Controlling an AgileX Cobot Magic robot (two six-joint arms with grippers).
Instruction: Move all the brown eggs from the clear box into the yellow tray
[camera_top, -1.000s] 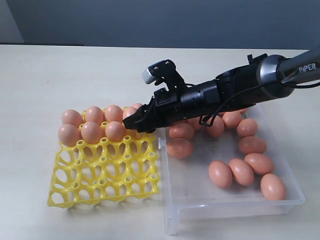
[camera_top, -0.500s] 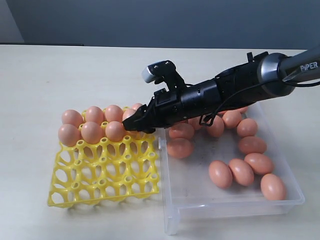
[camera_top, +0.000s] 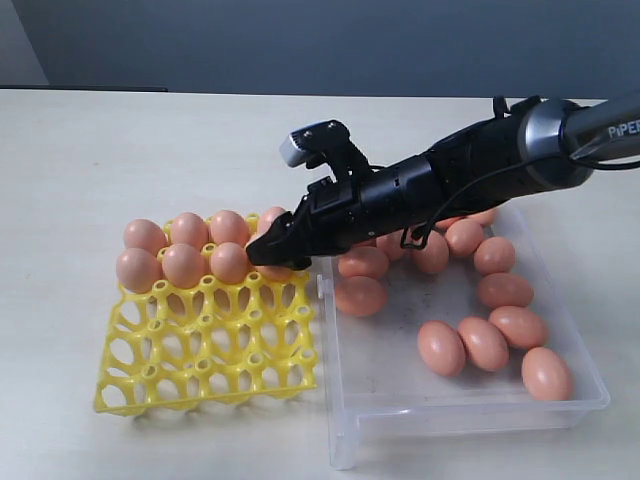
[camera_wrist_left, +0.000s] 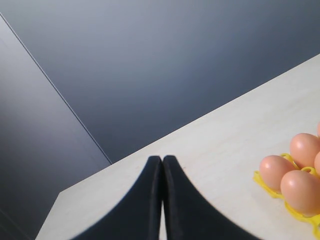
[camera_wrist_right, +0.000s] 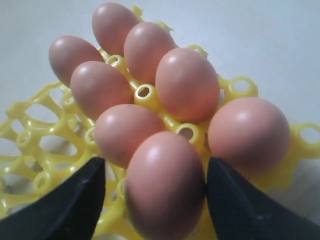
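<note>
Looking at the right gripper (camera_top: 262, 251) hanging over the yellow tray (camera_top: 205, 345), at the 3 o'clock end of the second row. Jaws spread wide either side of one brown egg (camera_wrist_right: 165, 187), a sliver of gap on one side and near-contact on the other, so probably just bracketing it, not squeezing. Seems to sit in its cup, though can't see the bottom. Left gripper (camera_wrist_left: 162, 159) pinched fully closed on nothing, out of the wide shot.

Main worry: dragging that egg out of its cup by pulling away crooked with one finger rubbing it. Could also bump the neighbour eggs (camera_top: 183, 264) packed tight at 9 and 12 o'clock of it. Zero slack there. Safest to go straight up first, then swing back.

Plenty of room otherwise: open cups toward 6 o'clock in the tray, bare table (camera_top: 120, 140) beyond. Tight spot at the clear box (camera_top: 470, 415), wall right against the tray's 3 o'clock edge, easy to clip by swinging low. About a dozen eggs (camera_top: 483, 343) waiting in there, mostly toward 12 and 3 o'clock, a few tucked under the arm (camera_top: 470, 165).
</note>
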